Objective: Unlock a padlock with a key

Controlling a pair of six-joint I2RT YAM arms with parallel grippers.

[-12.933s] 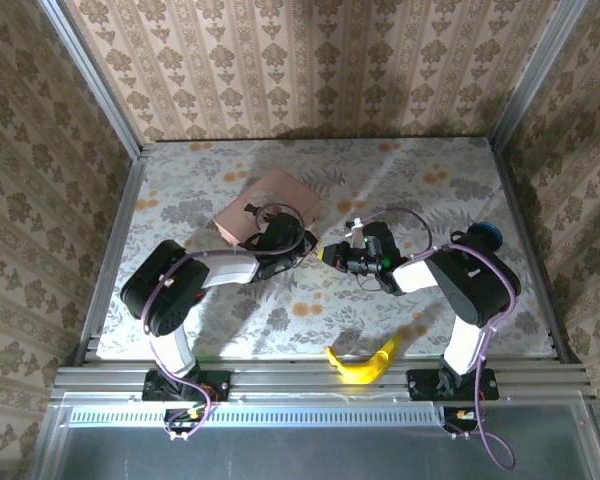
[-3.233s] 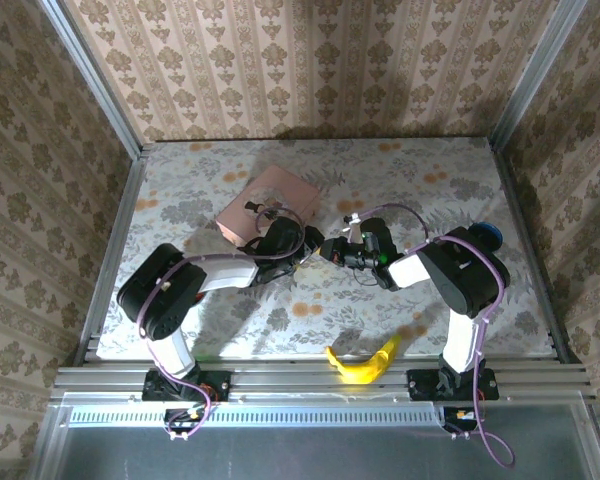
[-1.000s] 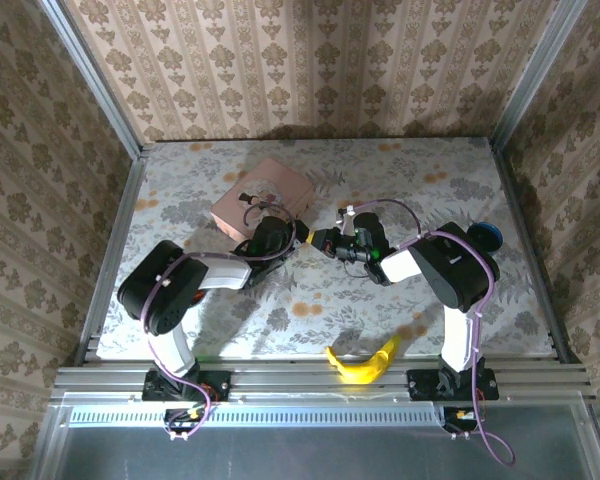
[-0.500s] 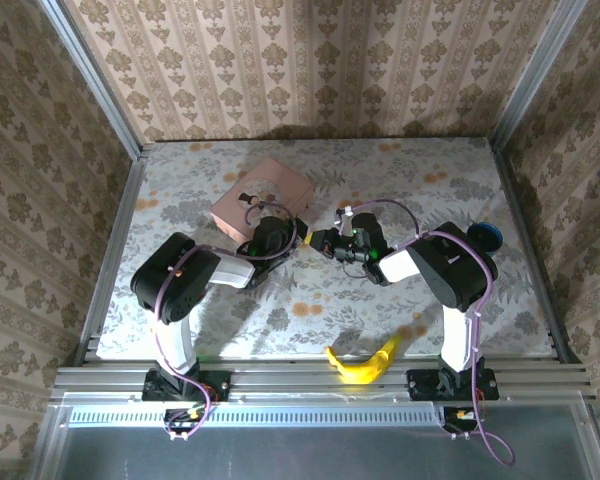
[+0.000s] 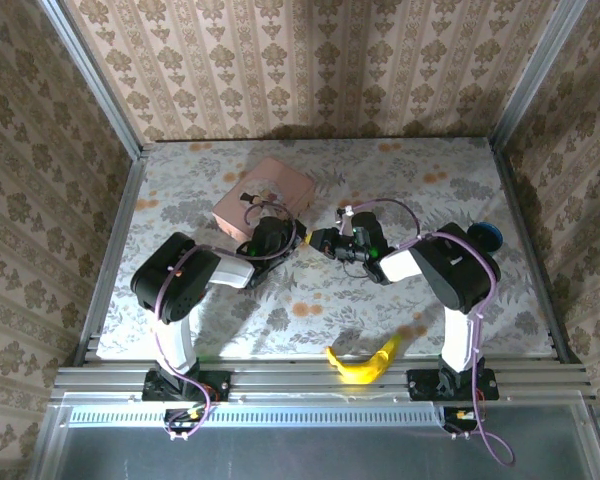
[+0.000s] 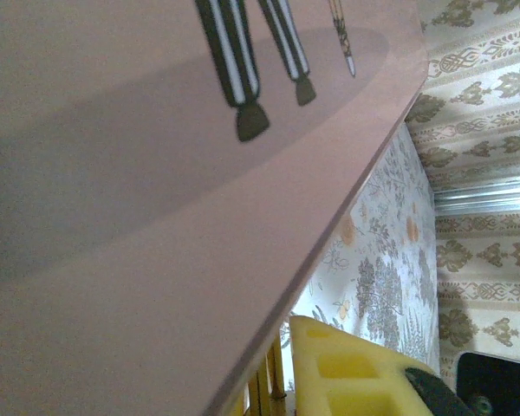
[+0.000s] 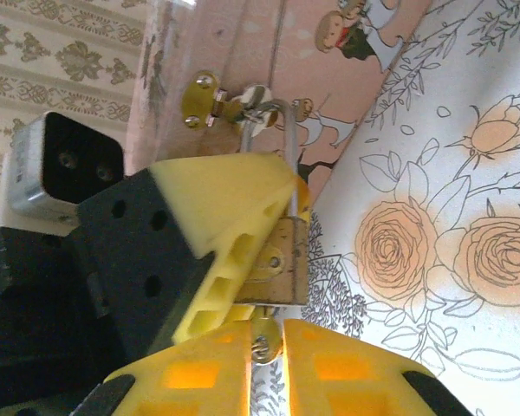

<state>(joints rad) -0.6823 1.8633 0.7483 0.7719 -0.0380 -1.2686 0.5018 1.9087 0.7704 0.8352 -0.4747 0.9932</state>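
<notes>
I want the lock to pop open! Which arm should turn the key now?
Right. The right fingers pinch the key just below the padlock, ready to twist. The left fingers lie against the padlock, seemingly steadying it.

- A pink tin [image 6: 156, 217], very close to the lens, with printed striped legs in dark shoes [image 6: 234, 78].
- Just beside its edge, a yellow finger pad [image 6: 347, 373] with square hollows.
- Farther off, the flowered table cover [image 6: 373, 260], then a metal rail [image 6: 485, 195] and the wallpapered wall [image 6: 485, 104].
</notes>
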